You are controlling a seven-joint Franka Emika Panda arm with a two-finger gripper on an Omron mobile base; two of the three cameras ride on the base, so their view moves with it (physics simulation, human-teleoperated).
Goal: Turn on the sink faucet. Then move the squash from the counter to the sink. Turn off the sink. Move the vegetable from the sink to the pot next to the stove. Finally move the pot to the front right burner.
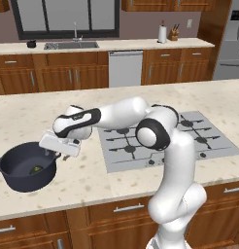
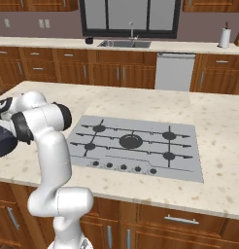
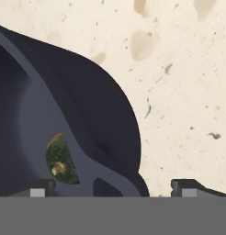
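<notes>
The dark pot (image 1: 17, 168) stands on the beige counter (image 1: 92, 180) left of the stove (image 1: 165, 138), with the small green squash (image 1: 36, 169) lying inside it. My gripper (image 1: 60, 154) hangs open just over the pot's right rim and handle. In the hand view the pot (image 3: 101, 119) rim and its loop handle lie between my wide-apart fingertips (image 3: 190, 187), and the squash (image 3: 59, 160) shows inside, left of the rim. My gripper (image 3: 115, 188) holds nothing. The sink (image 1: 70, 45) and its faucet (image 1: 76, 31) are on the far back counter.
The stove (image 2: 136, 141) has black grates, with knobs along its front edge. The pot's edge (image 2: 2, 138) shows at the far left behind my arm. A paper towel roll (image 1: 162, 34) and knife block (image 1: 175, 33) stand on the back counter; a fridge (image 1: 230, 39) is at right.
</notes>
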